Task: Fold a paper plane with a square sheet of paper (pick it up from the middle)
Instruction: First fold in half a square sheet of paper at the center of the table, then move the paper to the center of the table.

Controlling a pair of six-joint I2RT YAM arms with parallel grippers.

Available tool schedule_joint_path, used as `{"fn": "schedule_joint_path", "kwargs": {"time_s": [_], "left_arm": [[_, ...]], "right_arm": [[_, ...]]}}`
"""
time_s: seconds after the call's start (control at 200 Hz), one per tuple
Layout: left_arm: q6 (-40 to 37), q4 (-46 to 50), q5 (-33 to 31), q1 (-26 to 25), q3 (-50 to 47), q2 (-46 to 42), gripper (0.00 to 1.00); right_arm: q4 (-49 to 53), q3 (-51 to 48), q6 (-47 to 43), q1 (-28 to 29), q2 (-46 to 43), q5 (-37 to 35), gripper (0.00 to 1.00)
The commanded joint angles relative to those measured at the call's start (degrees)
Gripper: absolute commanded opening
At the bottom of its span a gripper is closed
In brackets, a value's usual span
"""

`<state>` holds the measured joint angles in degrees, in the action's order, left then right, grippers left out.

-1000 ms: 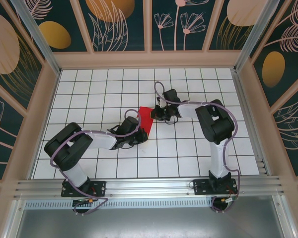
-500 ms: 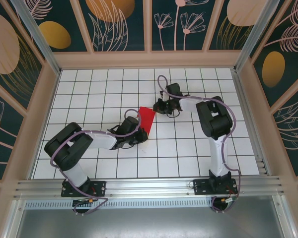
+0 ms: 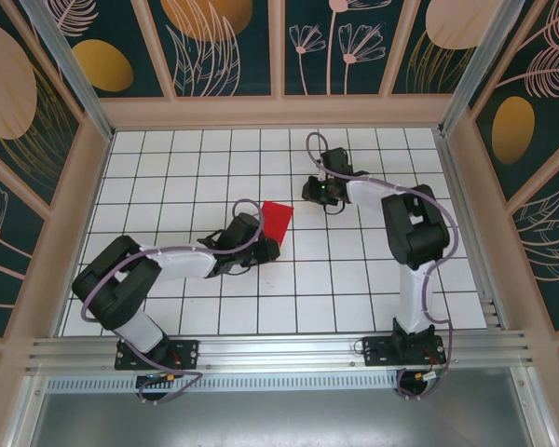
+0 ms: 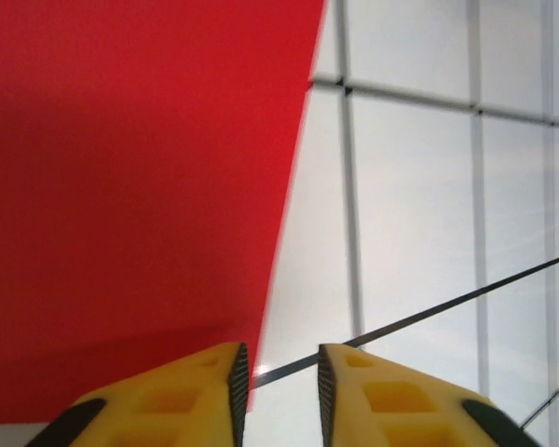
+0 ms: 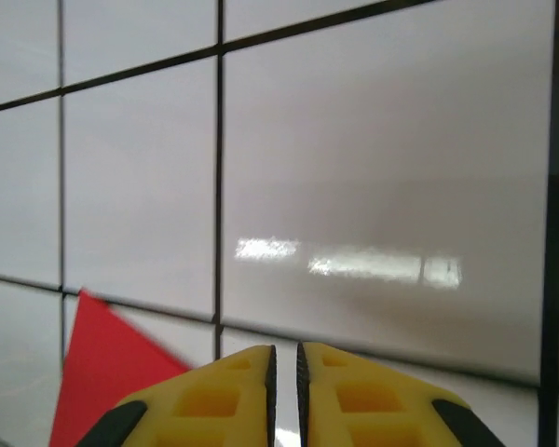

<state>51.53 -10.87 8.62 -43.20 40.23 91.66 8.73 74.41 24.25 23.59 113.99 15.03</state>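
Noted red paper (image 3: 278, 216) lying on the white tiled table (image 3: 168, 186), about mid-table and a little left of centre. Seen from above as a slanted rectangle, its near left part hidden by the left pincer. Cannot tell from above how many layers.

Located left pincer (image 3: 264, 248) at the paper's near end, touching or just over its right corner. From the left wrist: left pincer (image 4: 278, 377) parted by a modest gap, with only bare tile and a dark grid line between the yellow fingers (image 4: 196, 391). Nothing gripped. Paper (image 4: 121, 186) taking up the left of that view, its long straight edge running down to just beside the left finger.

Located right pincer (image 3: 317, 191) beyond and to the right of the paper, near but apart from it. From the right wrist: right pincer (image 5: 285, 372) parted by a thin slit only, nothing in it, low over the tiles. One red corner of the paper (image 5: 102, 382) visible at lower left.
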Motion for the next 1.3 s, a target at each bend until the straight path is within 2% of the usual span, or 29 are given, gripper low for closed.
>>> {"fn": "schedule_joint_path", "kwargs": {"time_s": [0.0,0.115,0.32,0.455,0.641,0.796,0.926,1.016,1.116,1.296], "left_arm": [[-0.7,3.3,-6.9,0.4,3.2,-5.7,0.36],[0.2,5.9,-10.9,2.4,2.1,-9.9,0.53],[2.9,12.0,-17.2,6.7,-3.1,-18.1,0.75],[4.1,14.1,-18.3,8.8,-6.4,-23.3,0.85],[5.4,13.7,-17.4,9.9,-9.6,-25.1,0.95],[5.6,11.0,-15.0,11.0,-11.1,-23.4,0.99],[5.0,9.5,-13.0,11.6,-11.2,-21.5,0.99],[4.9,8.4,-12.0,11.9,-11.3,-20.2,0.98],[5.1,8.0,-11.1,12.4,-10.7,-19.0,0.99],[6.2,6.8,-10.4,12.5,-11.5,-20.1,0.99]], "right_arm": [[1.5,-4.3,0.9,4.0,-7.1,-5.2,0.25],[1.5,-6.5,1.7,7.4,-8.6,-8.0,0.36],[2.1,-2.7,1.7,13.6,-3.3,-10.4,0.42],[4.2,2.9,1.0,15.8,1.9,-11.9,0.44],[7.7,8.0,-1.2,16.3,7.2,-15.0,0.45],[9.7,9.5,-7.6,17.1,10.8,-12.8,0.42],[11.1,8.5,-18.3,18.8,11.5,-6.8,0.39],[11.5,8.6,-21.7,19.3,10.6,-3.0,0.38],[11.1,10.8,-19.4,19.4,8.9,-1.3,0.38],[10.3,11.5,-6.0,19.1,5.2,-7.8,0.38]]}}
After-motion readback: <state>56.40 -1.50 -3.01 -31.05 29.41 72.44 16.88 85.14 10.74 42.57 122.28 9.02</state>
